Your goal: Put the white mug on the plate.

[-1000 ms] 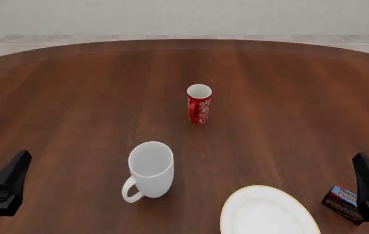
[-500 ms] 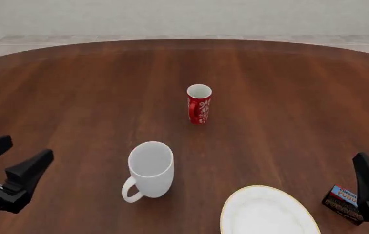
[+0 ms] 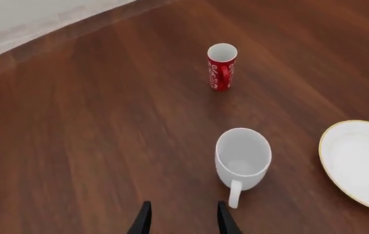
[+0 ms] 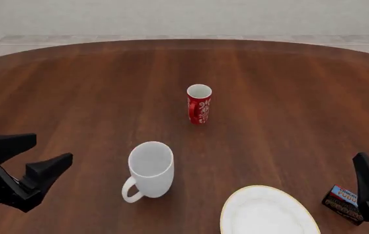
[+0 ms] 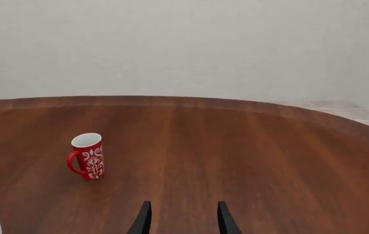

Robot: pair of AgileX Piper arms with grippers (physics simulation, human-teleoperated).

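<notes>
Dark reddish-brown wood forms the round surface [image 4: 93, 87] on which everything stands. The white mug [image 4: 151, 169] is seen upright near the middle of the front view, its loop handle turned toward 7 o'clock, and nothing is held against it. The plate [image 4: 266, 212], white with a thin gold rim, lies flat at 4 o'clock from the mug, near it but not touching, and is cut by the lower edge of the view. The red mug [image 4: 199, 104] with white patterns is placed upright at 1 o'clock from the white mug, well apart from it.

The left gripper [image 4: 36, 155] is found at 9 o'clock from the white mug, near it but apart, with its jaws spread wide and nothing between them. In the left wrist view the white mug [image 3: 242, 160] is seen just ahead of the two dark fingertips [image 3: 144, 222].

The right gripper [image 5: 180, 218] is kept at the right edge of the front view, beside a small dark snack packet [image 4: 342, 204]; its jaws are seen apart and empty in the right wrist view.
</notes>
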